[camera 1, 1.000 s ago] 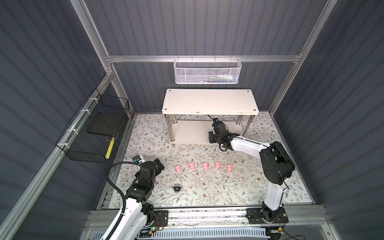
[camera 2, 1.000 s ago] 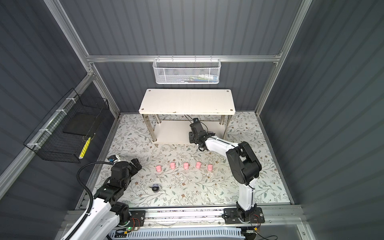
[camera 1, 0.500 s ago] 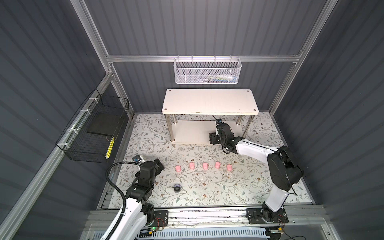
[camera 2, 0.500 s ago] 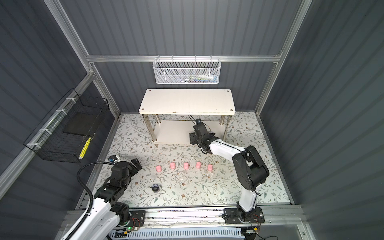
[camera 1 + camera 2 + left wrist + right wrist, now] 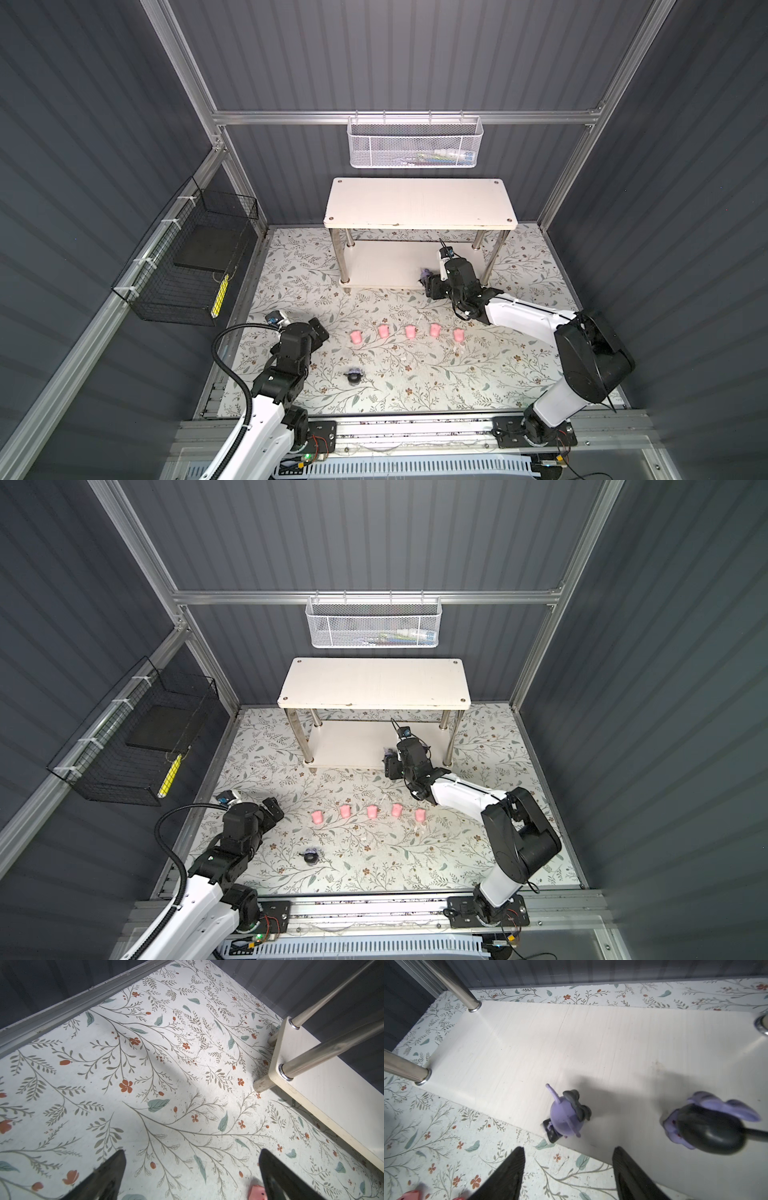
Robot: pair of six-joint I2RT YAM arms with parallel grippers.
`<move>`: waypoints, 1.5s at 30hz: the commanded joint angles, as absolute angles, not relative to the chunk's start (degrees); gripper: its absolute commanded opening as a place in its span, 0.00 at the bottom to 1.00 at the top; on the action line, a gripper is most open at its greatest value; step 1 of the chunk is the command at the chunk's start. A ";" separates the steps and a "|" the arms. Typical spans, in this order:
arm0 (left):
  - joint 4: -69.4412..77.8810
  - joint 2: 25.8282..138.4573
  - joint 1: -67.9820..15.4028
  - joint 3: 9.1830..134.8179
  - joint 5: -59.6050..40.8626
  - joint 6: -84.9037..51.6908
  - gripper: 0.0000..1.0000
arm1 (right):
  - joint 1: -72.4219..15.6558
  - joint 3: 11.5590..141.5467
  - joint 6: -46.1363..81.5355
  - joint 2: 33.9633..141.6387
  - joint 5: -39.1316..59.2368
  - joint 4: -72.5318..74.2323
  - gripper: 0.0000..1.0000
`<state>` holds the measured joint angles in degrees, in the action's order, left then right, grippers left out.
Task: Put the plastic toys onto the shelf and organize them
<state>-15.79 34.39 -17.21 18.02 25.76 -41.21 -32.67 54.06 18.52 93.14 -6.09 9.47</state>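
right claw [image 5: 568, 1149] released, now back off the shelf [image 5: 571, 1043], purple toy [image 5: 564, 1118] on it

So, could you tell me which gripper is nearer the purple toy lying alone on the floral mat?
Left. The left gripper sits close by the toy; the right gripper is farther off at the shelf's lower tier.

I see five small pink toys [image 5: 410, 331] in a row on the flowery floor [image 5: 415, 374] in front of the white shelf [image 5: 419, 203], one purple-and-black toy [image 5: 354, 376] alone nearer the front, and two more on the shelf's bottom board [image 5: 571, 1043] near its front edge, a purple toy with a black bow [image 5: 566, 1115] and a purple toy with a big black head [image 5: 708, 1126].
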 commanded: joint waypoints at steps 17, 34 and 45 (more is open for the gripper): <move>-17.75 32.61 -17.20 17.16 26.75 -41.49 1.00 | -32.68 60.88 20.74 100.00 -5.69 6.64 0.16; -16.90 33.57 -17.23 17.06 26.67 -41.48 1.00 | -31.51 64.74 18.65 102.42 -7.87 4.84 0.19; -16.86 33.66 -17.23 17.14 26.75 -41.40 1.00 | -31.22 65.18 18.97 102.51 -6.10 5.57 0.21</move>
<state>-15.84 33.54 -17.21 17.50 25.78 -41.21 -31.53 65.67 19.05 103.33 -6.83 5.61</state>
